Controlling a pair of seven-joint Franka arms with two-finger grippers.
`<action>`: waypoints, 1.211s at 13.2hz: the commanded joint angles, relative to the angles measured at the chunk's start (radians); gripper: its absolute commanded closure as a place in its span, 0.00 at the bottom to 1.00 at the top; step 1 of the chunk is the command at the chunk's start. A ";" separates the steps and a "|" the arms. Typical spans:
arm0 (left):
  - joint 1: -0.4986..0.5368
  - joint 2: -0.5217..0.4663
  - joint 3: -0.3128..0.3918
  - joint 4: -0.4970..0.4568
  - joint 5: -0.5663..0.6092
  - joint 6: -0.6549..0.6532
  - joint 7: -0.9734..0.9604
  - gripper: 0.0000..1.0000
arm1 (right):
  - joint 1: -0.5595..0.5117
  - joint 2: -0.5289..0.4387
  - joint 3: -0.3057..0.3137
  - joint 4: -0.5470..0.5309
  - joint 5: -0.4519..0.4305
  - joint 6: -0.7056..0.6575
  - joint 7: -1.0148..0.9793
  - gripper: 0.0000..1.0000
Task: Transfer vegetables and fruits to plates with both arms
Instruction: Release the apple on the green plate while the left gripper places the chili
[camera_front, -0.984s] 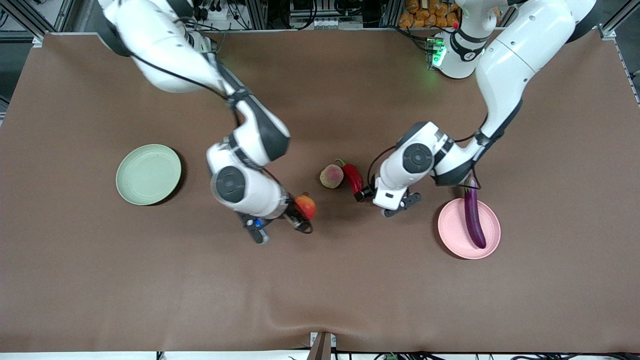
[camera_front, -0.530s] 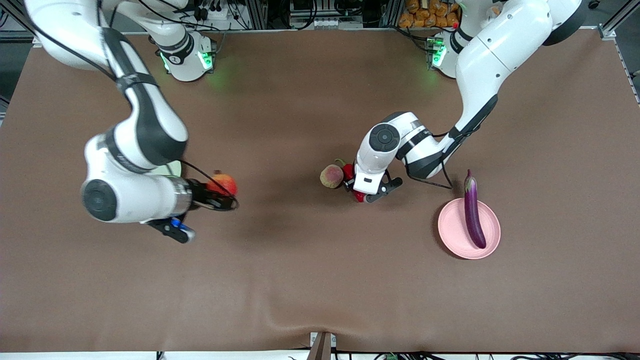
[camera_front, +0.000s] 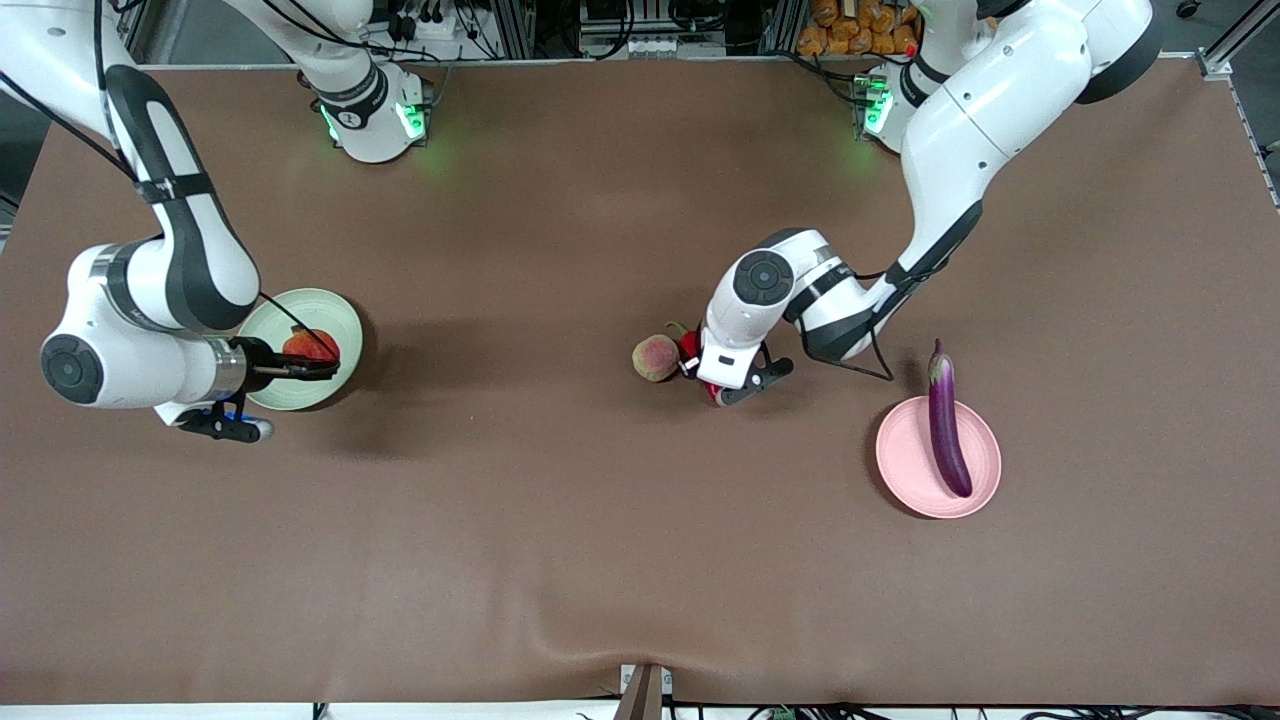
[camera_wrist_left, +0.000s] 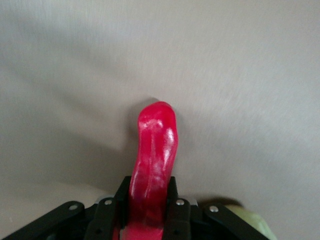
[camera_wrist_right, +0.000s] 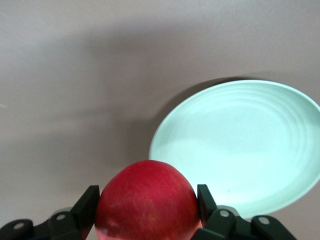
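Nearest my camera I have the pale pink plate (camera_front: 915, 470) toward the left arm's end of the table, a matte, shallow plastic round with the eggplant (camera_front: 944, 420) lying lengthwise across it; that long, slim, glossy purple body overhangs the rim at its pale-green cap, which I read as a vegetable already delivered there. A little farther from the camera, near the table's middle, my left gripper (camera_front: 700, 374) is down at the chili pepper (camera_wrist_left: 154, 165). In the left wrist view the black fingers (camera_wrist_left: 176, 220) are pressed against both sides of the smooth, shiny, curved red pod, its blunt tip jutting out over the brown cloth, so I take this as a grip made low for lifting it toward the pink plate. The peach-like fruit (camera_front: 655, 358), dull pink and yellow-green with a fuzzy look, sits on the table just beside the chili, toward the right arm's end. At about that same depth my right gripper (camera_front: 312, 362) is clamped on the round red pomegranate-like fruit (camera_wrist_right: 147, 200), whose skin is smooth with a faint sheen, and holds it over the pale green plate (camera_front: 345, 318), a ridged matte dish, presumably for release there.
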 joint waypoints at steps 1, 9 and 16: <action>0.079 -0.061 -0.005 0.012 0.021 -0.066 0.161 1.00 | -0.099 -0.043 0.027 -0.099 -0.024 0.043 -0.133 1.00; 0.328 -0.086 -0.042 0.156 -0.013 -0.329 0.689 1.00 | -0.190 -0.032 0.030 -0.257 -0.007 0.196 -0.163 0.00; 0.470 -0.049 -0.020 0.170 -0.176 -0.263 0.810 0.85 | -0.053 -0.042 0.111 -0.073 0.238 -0.046 0.230 0.00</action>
